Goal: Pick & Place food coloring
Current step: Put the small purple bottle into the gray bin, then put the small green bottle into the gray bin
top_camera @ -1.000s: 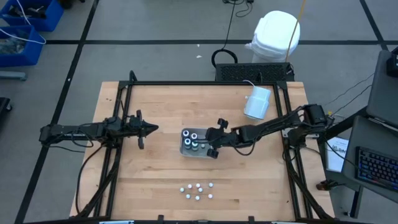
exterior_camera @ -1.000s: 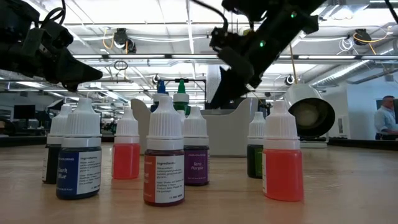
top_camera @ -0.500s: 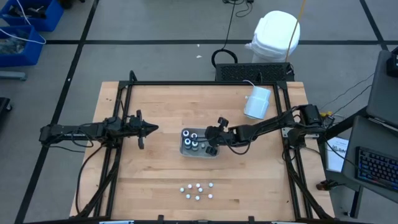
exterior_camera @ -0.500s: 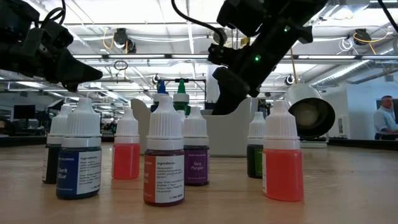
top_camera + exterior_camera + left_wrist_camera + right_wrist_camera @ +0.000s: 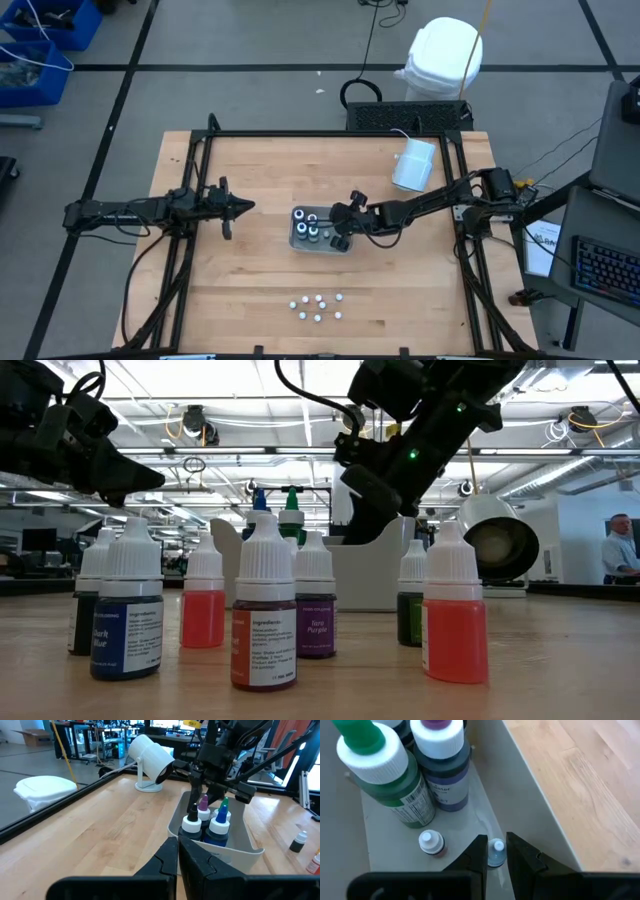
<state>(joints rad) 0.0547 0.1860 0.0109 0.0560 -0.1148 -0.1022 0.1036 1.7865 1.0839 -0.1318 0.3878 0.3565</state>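
Note:
The grey tray (image 5: 303,243) sits mid-table and holds bigger dark bottles, among them a green-topped one (image 5: 385,775) and a purple-topped one (image 5: 442,765), plus a tiny white-capped bottle (image 5: 431,842). My right gripper (image 5: 340,229) reaches down into the tray's right part, shut on another tiny white-capped food coloring bottle (image 5: 496,851). Several more tiny bottles (image 5: 316,306) stand near the table's near edge; the low view shows them close up (image 5: 265,622). My left gripper (image 5: 243,207) is shut and hangs left of the tray. My right gripper pinches the tiny bottle at its white cap (image 5: 496,845) between the two fingertips (image 5: 481,845), coming slanting down from the table's right. The bottle stands upright inside the tray by its far wall; whether its base rests on the tray floor is hidden by the cap.
A big white cylinder (image 5: 414,165) lies on the table's far right part, behind the tray. A dark frame (image 5: 200,150) runs around the table. Bare wood lies between the tray and the near group of bottles. A person (image 5: 620,555) shows far off in the room.
My right gripper has moved a little toward the table's left and gone down into the tray's right part, then kept almost still for the last half second.

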